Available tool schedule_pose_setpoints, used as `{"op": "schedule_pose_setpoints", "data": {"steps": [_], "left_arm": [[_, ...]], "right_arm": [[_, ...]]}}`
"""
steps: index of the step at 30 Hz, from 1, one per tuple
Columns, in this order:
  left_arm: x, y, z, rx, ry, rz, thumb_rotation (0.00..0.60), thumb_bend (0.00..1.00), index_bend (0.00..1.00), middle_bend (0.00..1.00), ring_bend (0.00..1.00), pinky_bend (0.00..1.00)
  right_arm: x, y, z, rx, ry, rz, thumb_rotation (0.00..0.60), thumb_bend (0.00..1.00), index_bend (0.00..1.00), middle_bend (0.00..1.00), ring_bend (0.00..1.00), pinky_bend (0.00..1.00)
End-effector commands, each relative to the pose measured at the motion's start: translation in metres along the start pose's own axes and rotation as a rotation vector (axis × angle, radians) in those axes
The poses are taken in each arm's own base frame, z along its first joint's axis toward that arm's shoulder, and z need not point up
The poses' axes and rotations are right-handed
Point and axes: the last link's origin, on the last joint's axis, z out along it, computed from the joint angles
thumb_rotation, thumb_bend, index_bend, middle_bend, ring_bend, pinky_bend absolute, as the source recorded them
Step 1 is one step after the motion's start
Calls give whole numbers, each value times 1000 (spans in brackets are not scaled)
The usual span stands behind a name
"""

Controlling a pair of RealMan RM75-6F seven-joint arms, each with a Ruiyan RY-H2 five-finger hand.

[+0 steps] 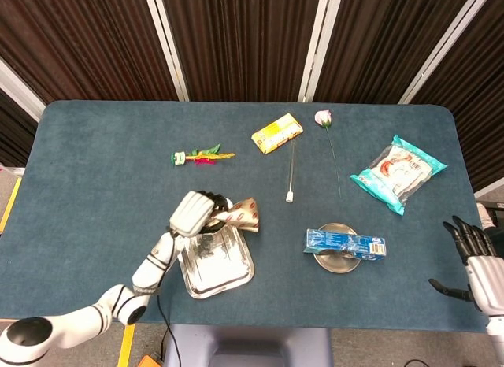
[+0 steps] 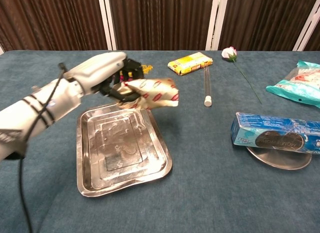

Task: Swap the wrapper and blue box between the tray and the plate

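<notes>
Left hand: the left hand [image 2: 114, 73] was clenched around one end of the wrapper [image 2: 152, 92] and held it in the air, above the far edge of the tray [image 2: 150, 169].
Wrapper: it stuck out from the hand toward 3 o'clock in the chest view; it was crumpled, gold and silver with red marks, and touched neither the tray nor the table [image 1: 102, 186].
Tray: a steel tray with nothing inside, at about 7 o'clock from the table centre in the head view.
Blue box: the blue box [image 2: 276, 132] lay flat across the plate [image 2: 280, 159], well apart from the left hand, at about 4 o'clock from the table centre.
Right hand: the right hand [image 1: 476, 261] hung off the right edge of the table at 4 o'clock, fingers apart, grasping nothing.
Writing: the blue box showed a picture of dark round cookies; its letters were too small to read. The red marks on the wrapper were also not readable.
Other things: a yellow packet [image 1: 277, 133], a pink rose [image 1: 324, 118], a clear stick [image 1: 291, 174], a teal bag [image 1: 398, 172] and a feather toy [image 1: 201, 156] lay on the far half of the table.
</notes>
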Motion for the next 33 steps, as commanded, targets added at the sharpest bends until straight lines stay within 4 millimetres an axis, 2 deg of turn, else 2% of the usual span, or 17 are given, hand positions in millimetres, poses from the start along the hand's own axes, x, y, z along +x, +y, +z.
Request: {"op": "schedule_pose_setpoints", "data": {"steps": [1,4,6,7,8,11,13,15,22,24,27,30,33], "left_arm": [[-8,16,49,-1,-11,3,600,449,661,697,589,607],[-11,18,56,3,-13,1,600,448,647,679,582,601],[-15,22,67,8,-23,-3,600,449,591,596,532,551],[-20,25,78,16,-39,0,600,448,503,487,453,474],[-25,28,87,21,-62,13,600,448,439,420,398,422],[-39,34,106,58,-148,-12,600,424,100,131,126,181],[-42,37,110,75,-155,-69,600,398,13,29,28,64],[-44,42,115,85,-156,-100,600,377,0,0,0,7],[-40,56,121,28,-117,-100,600,365,0,0,0,0],[-37,51,116,4,-102,-69,600,372,0,0,0,0],[-31,29,99,-10,-88,2,600,386,0,0,0,0],[-28,2,62,-4,-103,3,600,391,0,0,0,0],[-12,-15,14,5,-138,-28,600,393,0,0,0,0]], "right_arm": [[2,6,6,-26,-9,11,600,162,0,0,0,0],[3,7,7,-30,-11,12,600,163,0,0,0,0],[3,10,9,-40,-13,15,600,162,0,0,0,0],[3,12,11,-50,-17,18,600,163,0,0,0,0],[4,15,14,-63,-19,22,600,162,0,0,0,0],[0,22,24,-97,-56,9,600,162,0,0,0,0],[-2,23,26,-103,-67,9,600,162,0,0,0,0],[-3,23,27,-105,-75,10,600,162,0,0,0,0],[-2,22,27,-90,-69,20,600,162,0,0,0,0],[-4,20,27,-76,-74,16,600,162,0,0,0,0],[-9,13,26,-43,-75,13,600,162,0,0,0,0],[-16,7,25,-11,-97,-7,600,162,0,0,0,0],[-24,-7,29,39,-117,-34,600,162,0,0,0,0]]}}
